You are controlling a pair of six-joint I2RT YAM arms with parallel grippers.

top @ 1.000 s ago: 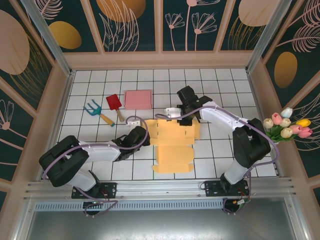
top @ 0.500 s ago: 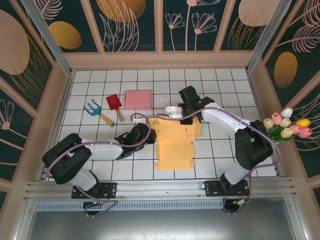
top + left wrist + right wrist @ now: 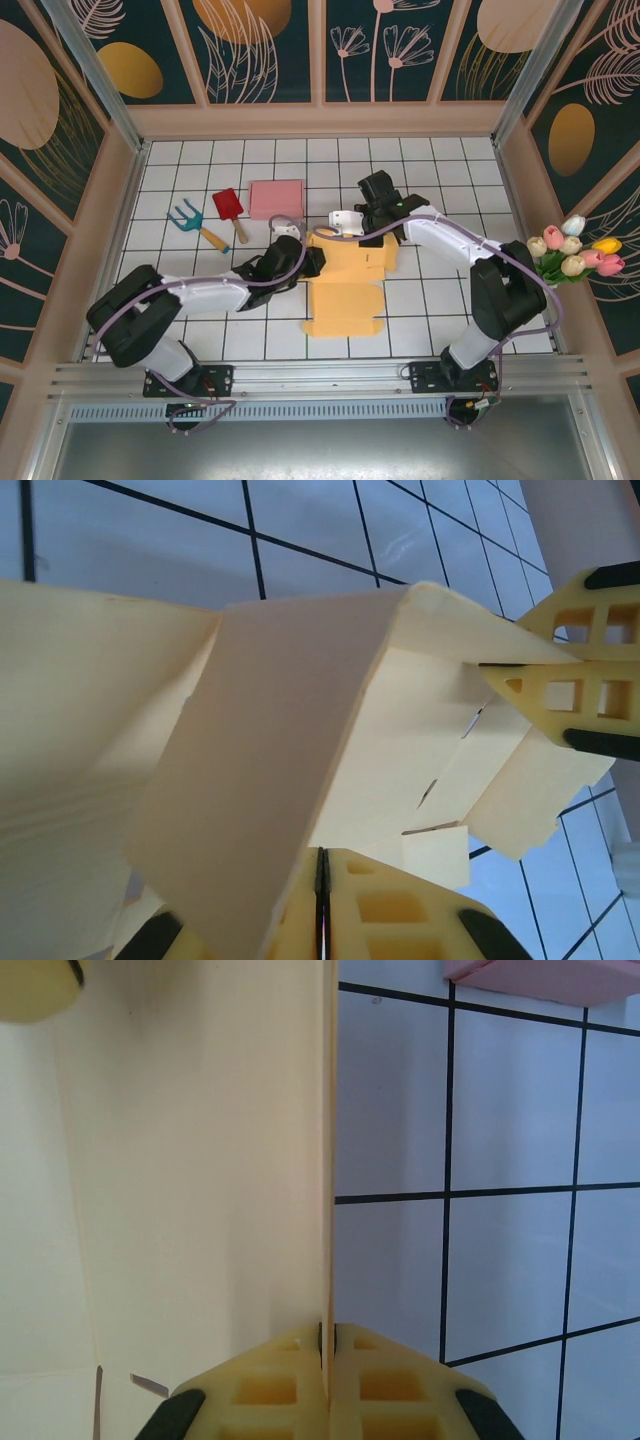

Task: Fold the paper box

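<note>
The box [image 3: 344, 290], a cream sheet of card partly folded, lies in the middle of the tiled tabletop [image 3: 440, 300], between the two arms. Its near half lies flat, while panels on its far half are raised. The left claw [image 3: 316, 262] reaches in from the left and is shut against a raised panel at the box's left side. In the left wrist view its fingers [image 3: 380, 920] meet beside a thin raised panel, with nothing between them. The right claw [image 3: 338, 234] comes in from the right and is clamped on the box, near the middle of its far edge. In the right wrist view its fingers [image 3: 265, 1395] grip the edge of a panel that stands upright, seen edge-on. The left wrist view also shows the right claw at the right edge, closed on a folded flap. The two claws are near each other. Beyond the box lie a pink box [image 3: 276, 198], a red trowel [image 3: 229, 208] and a blue rake [image 3: 188, 218], all apart from the card. Tulips [image 3: 575, 252] sit at the right wall
</note>
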